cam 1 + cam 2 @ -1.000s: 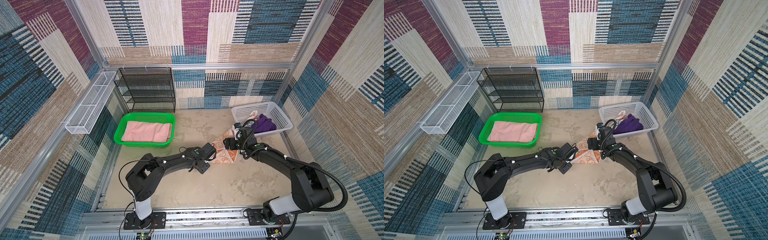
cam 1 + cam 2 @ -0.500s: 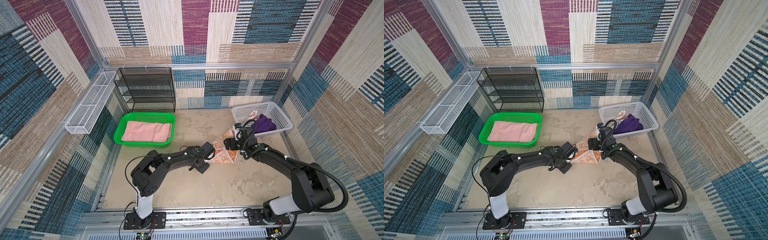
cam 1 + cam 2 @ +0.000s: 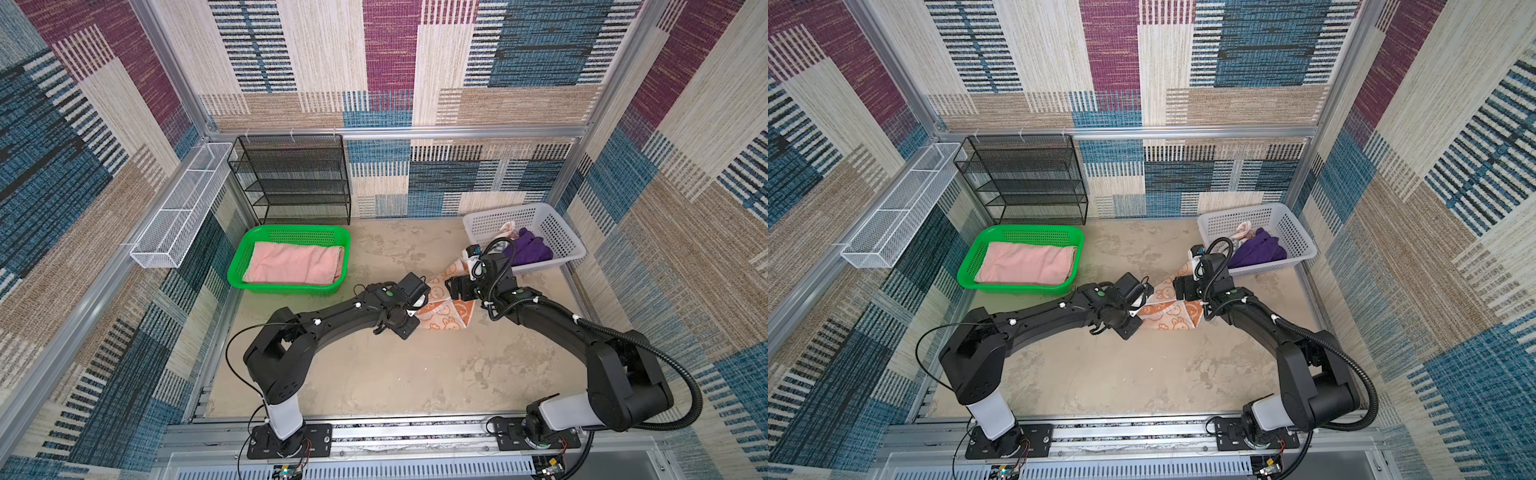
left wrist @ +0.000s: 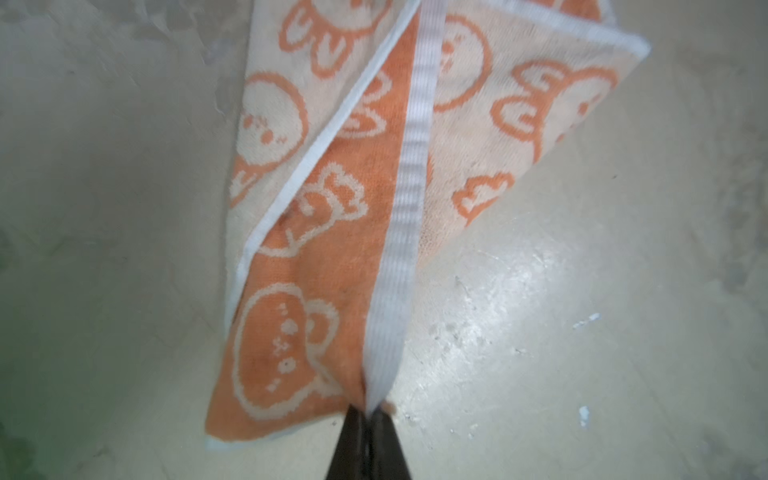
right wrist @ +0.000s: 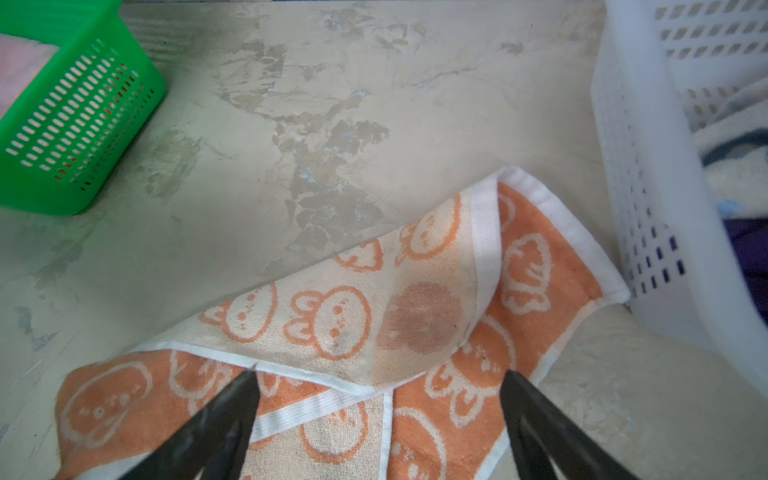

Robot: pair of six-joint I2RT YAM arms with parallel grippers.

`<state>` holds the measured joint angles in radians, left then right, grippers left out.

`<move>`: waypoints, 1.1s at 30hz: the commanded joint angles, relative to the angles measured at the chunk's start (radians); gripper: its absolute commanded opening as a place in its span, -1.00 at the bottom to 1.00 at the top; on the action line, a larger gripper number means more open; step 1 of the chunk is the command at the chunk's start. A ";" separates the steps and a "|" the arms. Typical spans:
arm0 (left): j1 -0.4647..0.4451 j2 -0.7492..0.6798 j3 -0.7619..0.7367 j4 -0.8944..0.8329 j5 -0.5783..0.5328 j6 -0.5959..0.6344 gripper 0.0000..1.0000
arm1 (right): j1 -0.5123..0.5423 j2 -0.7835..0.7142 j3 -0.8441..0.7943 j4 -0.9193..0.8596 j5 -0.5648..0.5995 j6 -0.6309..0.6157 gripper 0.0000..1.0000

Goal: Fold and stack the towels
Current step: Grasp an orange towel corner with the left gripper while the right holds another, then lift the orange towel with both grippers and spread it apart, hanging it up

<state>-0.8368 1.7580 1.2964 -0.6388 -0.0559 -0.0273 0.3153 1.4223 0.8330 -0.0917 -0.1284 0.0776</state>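
- The table [image 3: 374, 374] fills the lower middle of both top views, beige and blotched.
- A black mesh rack [image 3: 291, 178] stands against the back wall, left of centre.
- A white wire tray [image 3: 178, 208] hangs on the left wall.
- A green basket [image 3: 291, 230] sits on the table in front of the rack. In it lies the pink towel [image 3: 293, 262], folded flat.
- A white basket [image 3: 557, 232] sits at the right rear of the table. It holds the purple towel [image 3: 530, 249], bunched, with a cream towel [image 3: 508, 227] peeking out beside it.
- The orange towel [image 3: 446, 311] lies at the centre of both top views, between the two baskets and just beside the white one. It is crumpled, with one flap turned over to show its pale side.
- The left gripper [image 4: 370, 411] is clamped tight on a corner of the orange towel, at the white striped hem, which rises taut to the jaws.
- The right gripper [image 5: 378, 374] has its jaws spread wide over the towel's turned-over flap and grips nothing. Whether the tips touch the cloth I cannot tell.
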 commanded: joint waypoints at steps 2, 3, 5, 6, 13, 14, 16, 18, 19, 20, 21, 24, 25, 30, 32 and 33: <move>0.033 -0.040 0.054 -0.076 0.042 -0.016 -1.00 | 0.010 -0.059 -0.025 0.064 -0.094 -0.129 0.84; 0.039 -0.046 0.063 -0.083 0.050 -0.019 -1.00 | 0.012 -0.077 -0.036 0.078 -0.110 -0.150 0.84; 0.055 -0.056 0.092 -0.101 0.057 -0.025 -1.00 | 0.017 -0.116 -0.063 0.111 -0.155 -0.182 0.83; 0.062 -0.061 0.102 -0.107 0.059 -0.026 -1.00 | 0.019 -0.129 -0.071 0.121 -0.181 -0.196 0.82; 0.083 -0.131 0.117 -0.089 0.053 0.008 -1.00 | 0.150 -0.140 -0.086 0.188 -0.287 -0.288 0.72; 0.084 -0.141 0.114 -0.083 0.050 0.014 -1.00 | 0.164 -0.117 -0.074 0.184 -0.303 -0.289 0.69; 0.084 -0.156 0.108 -0.074 0.047 0.027 -1.00 | 0.177 -0.066 -0.056 0.185 -0.340 -0.279 0.63; 0.087 -0.170 0.103 -0.070 0.046 0.033 -1.00 | 0.187 -0.017 -0.046 0.208 -0.349 -0.260 0.58; 0.087 -0.177 0.099 -0.068 0.044 0.036 -1.00 | 0.188 0.006 -0.046 0.228 -0.346 -0.243 0.56; 0.088 -0.181 0.097 -0.068 0.044 0.037 -1.00 | 0.189 0.029 -0.046 0.247 -0.344 -0.229 0.52; 0.088 -0.185 0.095 -0.065 0.045 0.039 -1.00 | 0.189 0.049 -0.043 0.258 -0.340 -0.217 0.50; 0.091 -0.197 0.092 -0.060 0.050 0.038 -1.00 | 0.188 0.111 -0.035 0.283 -0.350 -0.187 0.37; 0.092 -0.200 0.094 -0.059 0.053 0.038 -1.00 | 0.188 0.129 -0.035 0.291 -0.349 -0.178 0.29; 0.105 -0.207 0.126 -0.076 0.036 0.033 -1.00 | 0.188 0.169 -0.048 0.299 -0.303 -0.156 -0.03; 0.111 -0.211 0.142 -0.088 0.036 0.033 -1.00 | 0.188 0.167 -0.061 0.298 -0.292 -0.155 -0.12; 0.114 -0.215 0.147 -0.091 0.036 0.035 -1.00 | 0.188 0.164 -0.066 0.299 -0.288 -0.154 -0.16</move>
<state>-0.7280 1.5581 1.4242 -0.7208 -0.0204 -0.0048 0.5037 1.5871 0.7746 0.1638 -0.4400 -0.0937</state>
